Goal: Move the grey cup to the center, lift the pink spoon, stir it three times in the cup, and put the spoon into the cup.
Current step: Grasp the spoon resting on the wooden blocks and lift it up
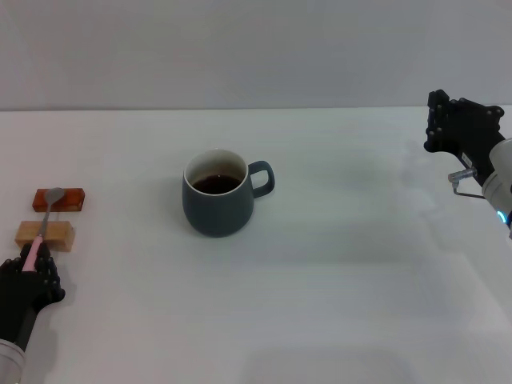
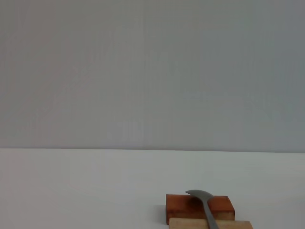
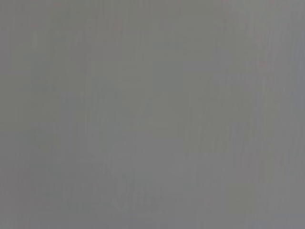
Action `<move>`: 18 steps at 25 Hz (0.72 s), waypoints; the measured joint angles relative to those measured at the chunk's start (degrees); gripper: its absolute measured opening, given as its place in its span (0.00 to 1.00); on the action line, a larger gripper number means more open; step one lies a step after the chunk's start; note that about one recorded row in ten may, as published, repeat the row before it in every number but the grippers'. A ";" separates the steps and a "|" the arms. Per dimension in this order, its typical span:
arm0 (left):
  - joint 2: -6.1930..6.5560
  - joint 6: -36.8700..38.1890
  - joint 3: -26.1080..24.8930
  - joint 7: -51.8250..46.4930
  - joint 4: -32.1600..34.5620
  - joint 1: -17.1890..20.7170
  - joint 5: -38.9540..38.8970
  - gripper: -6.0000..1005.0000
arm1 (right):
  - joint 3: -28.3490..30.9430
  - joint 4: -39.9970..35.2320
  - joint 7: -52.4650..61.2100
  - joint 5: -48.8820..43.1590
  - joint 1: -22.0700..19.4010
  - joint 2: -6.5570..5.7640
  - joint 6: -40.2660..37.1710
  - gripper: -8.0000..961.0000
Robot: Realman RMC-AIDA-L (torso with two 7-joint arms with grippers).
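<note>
The grey cup (image 1: 218, 198) stands upright in the bare middle of the white table (image 1: 336, 264), handle to the right, with dark liquid inside. The pink spoon (image 1: 44, 220) lies at the far left across a tan block (image 1: 45, 234) and a red-brown block (image 1: 58, 198), its metal bowl on the red-brown one. My left gripper (image 1: 32, 260) is at the near end of the spoon and closed around the pink handle; the spoon still rests on the blocks. In the left wrist view the spoon's bowl (image 2: 202, 196) lies over the red-brown block. My right gripper (image 1: 434, 122) is raised at the far right, nearly shut and empty.
The two wooden blocks sit close together near the table's left edge. A plain grey wall stands behind the table. The right wrist view shows only flat grey.
</note>
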 joint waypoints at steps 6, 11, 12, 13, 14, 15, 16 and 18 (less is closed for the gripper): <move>0.03 0.01 0.00 0.03 -0.06 -0.03 0.00 0.16 | -0.05 0.09 0.00 0.00 0.08 0.00 0.01 0.04; 0.04 0.01 0.05 0.04 -0.23 -0.05 0.00 0.16 | -0.10 0.12 0.00 -0.01 0.14 0.00 0.28 0.04; 0.04 0.01 0.07 0.04 -0.25 -0.09 0.01 0.16 | -0.10 0.12 0.00 -0.01 0.22 0.00 0.61 0.04; 0.04 0.01 0.08 0.04 -0.26 -0.13 0.00 0.16 | -0.10 0.12 0.00 -0.01 0.22 0.00 0.61 0.04; 0.04 0.01 0.10 0.04 -0.26 -0.22 0.00 0.16 | -0.10 0.11 0.00 -0.01 0.27 0.00 0.74 0.04; 0.04 0.01 0.10 0.04 -0.26 -0.27 0.00 0.16 | -0.10 0.11 0.00 -0.01 0.27 0.00 0.80 0.04; 0.04 0.01 0.09 0.04 -0.24 -0.31 0.00 0.16 | -0.10 0.11 0.00 -0.01 0.27 0.00 0.80 0.04; 0.04 0.01 0.08 0.04 -0.17 -0.36 0.00 0.16 | -0.09 0.12 0.00 -0.01 0.25 0.00 0.81 0.04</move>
